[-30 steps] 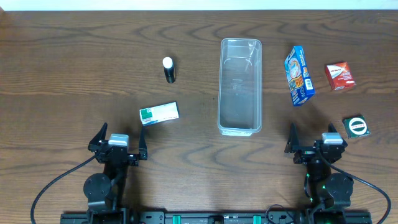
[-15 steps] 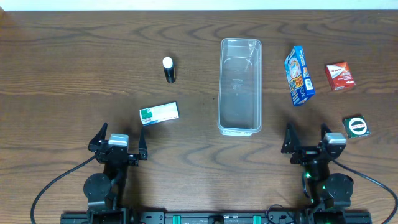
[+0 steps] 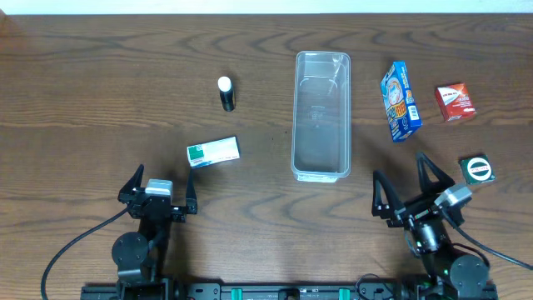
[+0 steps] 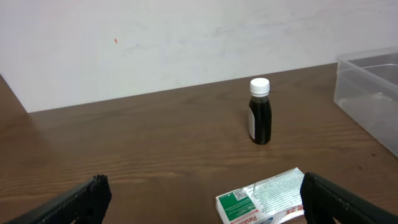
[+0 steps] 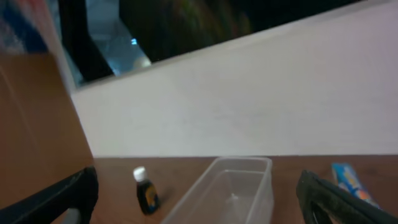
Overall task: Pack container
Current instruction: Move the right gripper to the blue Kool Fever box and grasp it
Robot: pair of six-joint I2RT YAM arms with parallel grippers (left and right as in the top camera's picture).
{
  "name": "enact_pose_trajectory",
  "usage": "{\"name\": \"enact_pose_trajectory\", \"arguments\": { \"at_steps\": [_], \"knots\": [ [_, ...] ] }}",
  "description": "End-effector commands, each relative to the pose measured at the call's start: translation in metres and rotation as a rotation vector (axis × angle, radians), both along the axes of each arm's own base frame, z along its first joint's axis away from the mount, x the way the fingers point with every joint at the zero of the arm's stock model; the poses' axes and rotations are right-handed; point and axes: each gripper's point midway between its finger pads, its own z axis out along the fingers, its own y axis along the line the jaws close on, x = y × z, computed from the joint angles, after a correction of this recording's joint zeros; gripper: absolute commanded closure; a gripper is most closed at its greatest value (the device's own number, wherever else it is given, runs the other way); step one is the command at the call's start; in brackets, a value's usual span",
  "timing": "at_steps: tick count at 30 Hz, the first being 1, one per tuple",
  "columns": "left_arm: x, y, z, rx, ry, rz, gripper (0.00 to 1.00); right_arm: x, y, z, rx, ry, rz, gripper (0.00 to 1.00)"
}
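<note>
The container [image 3: 321,117], a long clear plastic tub, lies empty at the table's middle; its end shows in the right wrist view [image 5: 233,190] and its corner in the left wrist view [image 4: 373,93]. My left gripper [image 3: 160,185] stands open at the near left, with nothing between its fingers; a green-and-white box [image 3: 213,152] lies just ahead of it, also the box [image 4: 264,199] low in its own view. My right gripper [image 3: 402,187] is open at the near right, turned toward the tub, with nothing in it.
A small dark bottle with a white cap [image 3: 226,93] stands left of the tub. Right of it lie a blue snack box [image 3: 400,102], a red box [image 3: 455,102] and a square green box with a round white label [image 3: 478,169].
The right arm has swung and tilted leftward, its fingers now pointing toward the tub. The left arm and all objects have stayed put.
</note>
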Motion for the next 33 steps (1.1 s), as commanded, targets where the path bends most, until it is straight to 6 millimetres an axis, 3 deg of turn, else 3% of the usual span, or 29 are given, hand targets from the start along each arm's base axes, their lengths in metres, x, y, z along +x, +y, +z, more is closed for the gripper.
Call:
{"name": "enact_pose_trajectory", "arguments": {
  "at_steps": [1,4,8,15,20,28,33],
  "knots": [
    [0.0,-0.002,-0.015,-0.01,0.042,-0.013,0.02,-0.007,-0.006,0.042,-0.139,-0.074,-0.076,0.01],
    [0.0,-0.002,-0.015,-0.01,0.042,-0.013,0.02,0.003,-0.017,0.054,-0.214,0.01,-0.153,0.01],
    [0.0,-0.002,-0.015,-0.01,0.042,-0.013,0.02,0.032,-0.039,0.054,-0.262,0.244,-0.262,0.01],
    [0.0,-0.002,-0.015,-0.01,0.042,-0.013,0.02,0.077,-0.041,0.047,-0.436,0.62,-0.205,0.01],
    [0.0,-0.002,-0.015,-0.01,0.042,-0.013,0.02,0.095,-0.045,0.039,-0.478,0.892,-0.148,0.01],
    [0.0,-0.002,-0.015,-0.01,0.042,-0.013,0.02,0.133,-0.054,0.025,-0.509,0.987,-0.168,0.01],
    [0.0,-0.002,-0.015,-0.01,0.042,-0.013,0.02,0.141,-0.062,0.011,-0.542,1.019,-0.183,0.01]
  ]
}}
